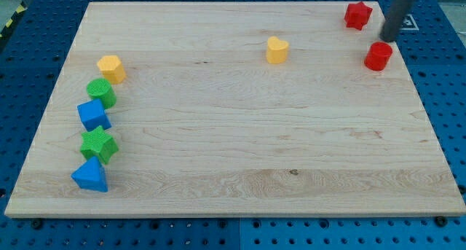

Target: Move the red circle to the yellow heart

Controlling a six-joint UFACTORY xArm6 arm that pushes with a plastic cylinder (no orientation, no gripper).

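The red circle (378, 56) stands near the board's right edge, toward the view's top. The yellow heart (277, 50) stands well to its left, near the top middle of the board. My tip (388, 38) is just above and slightly right of the red circle, close to it; I cannot tell if it touches. The rod runs up out of the view's top right.
A red star (357, 15) sits at the top right, left of the rod. Along the left side stand a yellow hexagon (111, 68), a green circle (101, 92), a blue block (94, 114), a green star (98, 144) and a blue triangle (90, 176). The wooden board (233, 184) lies on a blue pegboard.
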